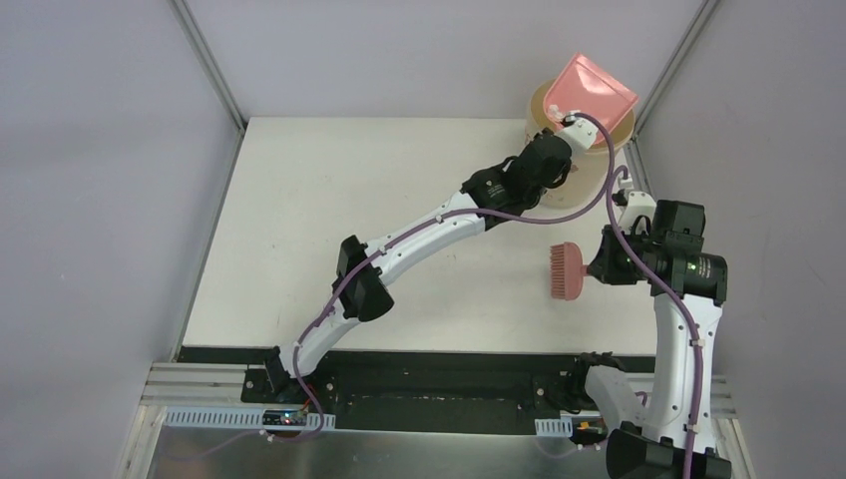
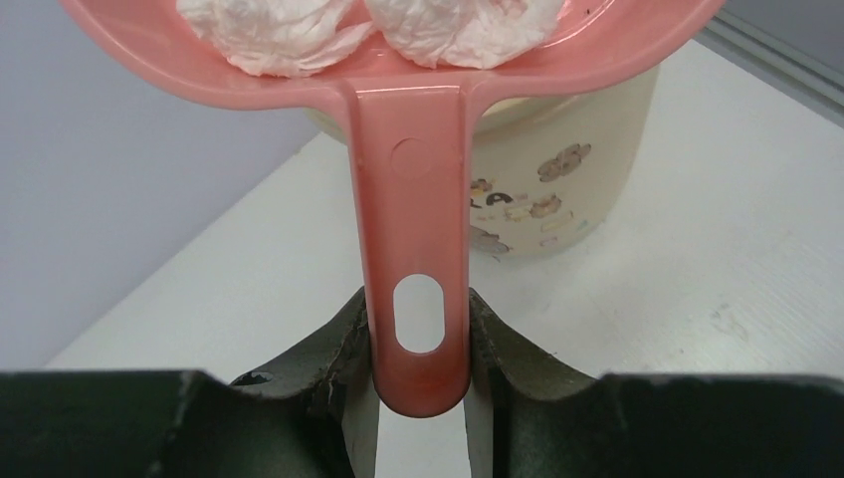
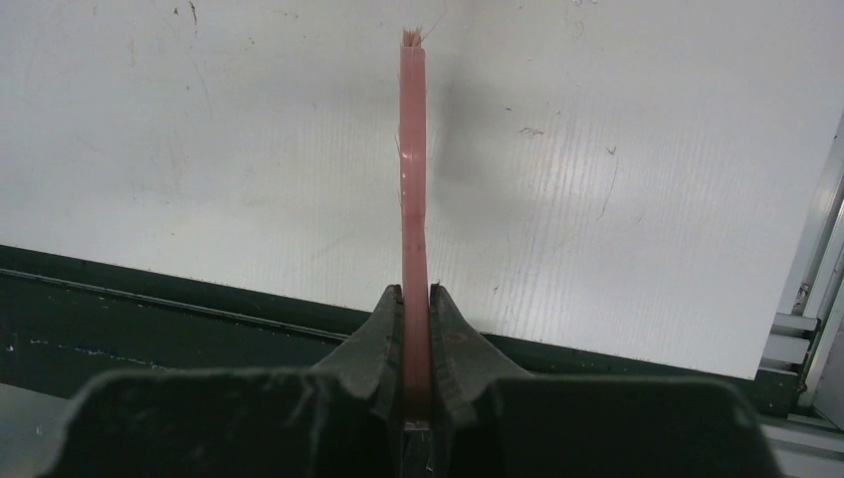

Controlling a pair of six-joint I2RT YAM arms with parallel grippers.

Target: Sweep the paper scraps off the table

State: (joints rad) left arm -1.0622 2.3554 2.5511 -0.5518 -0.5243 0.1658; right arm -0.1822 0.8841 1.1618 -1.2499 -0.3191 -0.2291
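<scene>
While both of my grippers are clamped on pink plastic, neither pair of jaws shows any spare gap. My left gripper (image 2: 418,344) is closed to about a quarter open on the handle of the dustpan (image 2: 413,189). Its two fingers press the handle's narrow side edges right at the hanging slot, and the rounded end pokes back between them. Straight ahead of these jaws the handle runs out to the pan, and the paper scraps (image 2: 284,35) I can see, white crumpled lumps, lie inside it against the rear wall, the part nearest my fingers. Beneath the pan and just beyond the jaws stands the beige bucket (image 2: 572,164), on the far right corner of the table (image 2: 717,289); seen from above, the pan hangs over the bucket's mouth. My right gripper (image 3: 416,299) is pinched tight on the brush (image 3: 414,149), which I see edge-on as a thin strip running straight out from between the fingers, a few bristles fraying at its far tip. Below and ahead of these jaws lies the white table, its black front edge crossing just under them; the brush does not touch the surface.
</scene>
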